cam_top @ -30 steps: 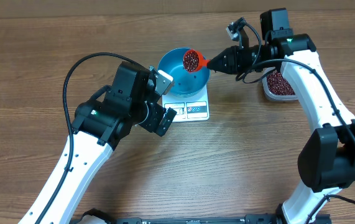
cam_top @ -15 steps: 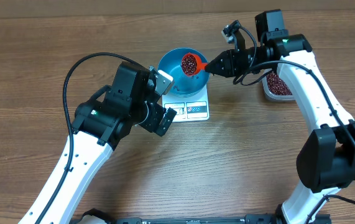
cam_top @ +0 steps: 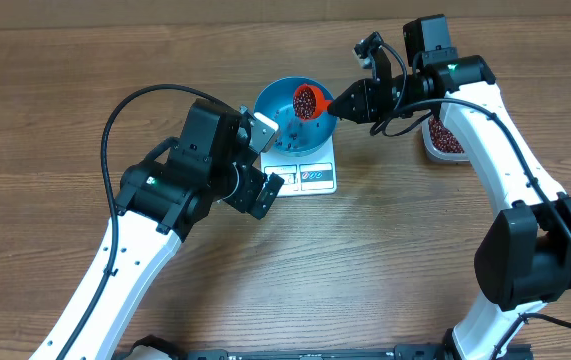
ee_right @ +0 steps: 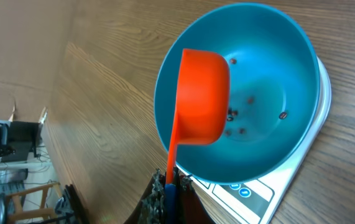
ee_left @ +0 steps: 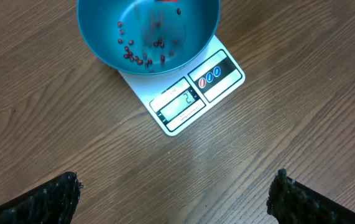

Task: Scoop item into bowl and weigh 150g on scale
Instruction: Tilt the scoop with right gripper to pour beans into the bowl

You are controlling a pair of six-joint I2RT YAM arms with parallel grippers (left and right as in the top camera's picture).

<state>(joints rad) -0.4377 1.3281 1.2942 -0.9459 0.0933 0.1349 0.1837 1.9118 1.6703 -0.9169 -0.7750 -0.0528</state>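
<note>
The blue bowl [cam_top: 287, 128] stands on the white scale [cam_top: 312, 177]. My right gripper [cam_top: 345, 100] is shut on the handle of an orange scoop [cam_top: 307, 99], held tilted over the bowl with red-brown beans [cam_top: 306, 98] still in it. In the right wrist view the scoop [ee_right: 202, 99] shows its underside above the bowl [ee_right: 289, 124], and my right gripper [ee_right: 170, 186] clamps the handle. A few beans [ee_left: 141, 57] lie in the bowl [ee_left: 102, 31], with blurred ones falling. My left gripper [cam_top: 268, 160] hovers open beside the scale [ee_left: 196, 93]; its fingers [ee_left: 53, 199] frame bare table.
A clear tub [cam_top: 447, 135] of beans stands at the right, partly under my right arm. The scale's display [ee_left: 180, 102] and buttons [ee_left: 213, 73] face the left wrist camera. Bare wooden table lies in front of the scale.
My right arm has shifted slightly left and tipped the scoop further over the bowl. The left arm has not moved.
</note>
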